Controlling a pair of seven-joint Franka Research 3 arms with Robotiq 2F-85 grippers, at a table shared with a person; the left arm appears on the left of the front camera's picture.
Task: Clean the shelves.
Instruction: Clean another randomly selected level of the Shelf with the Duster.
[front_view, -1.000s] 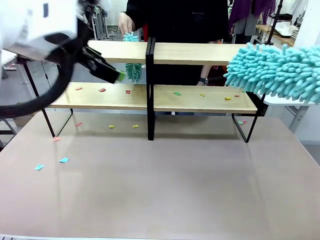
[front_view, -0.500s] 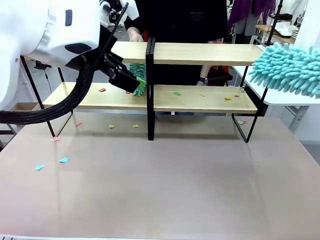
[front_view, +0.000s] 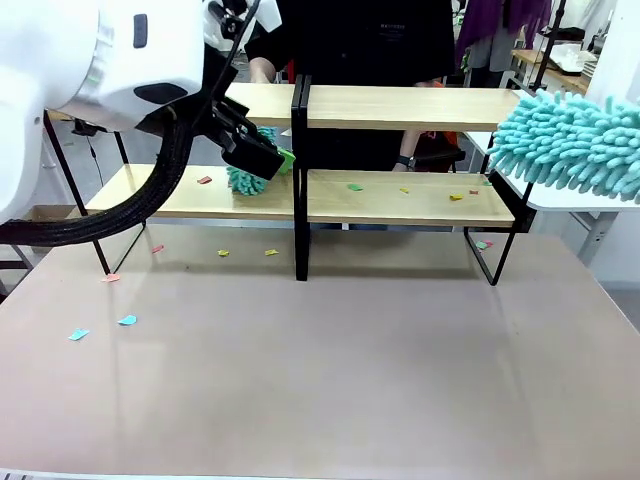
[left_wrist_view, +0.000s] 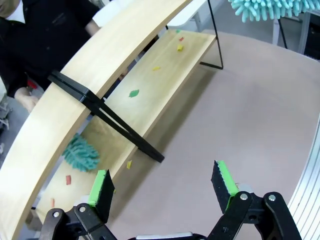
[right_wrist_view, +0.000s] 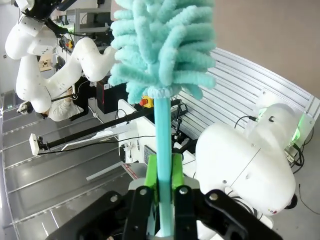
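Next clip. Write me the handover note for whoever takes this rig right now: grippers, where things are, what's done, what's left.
Left gripper: open, empty, at the shelves' left unit, just above the small teal duster.
Right gripper: shut on the big teal duster's handle, head held beside the shelves' right end.
The small teal duster is on the lower left board.
Done: nothing evident; paper scraps lie on both lower boards and on the table.
Left: sweep the boards.

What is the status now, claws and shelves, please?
Left claw open, empty. Right claw shut on large duster, right of shelves. Paper scraps on lower boards. Small duster there too, close to left claw.
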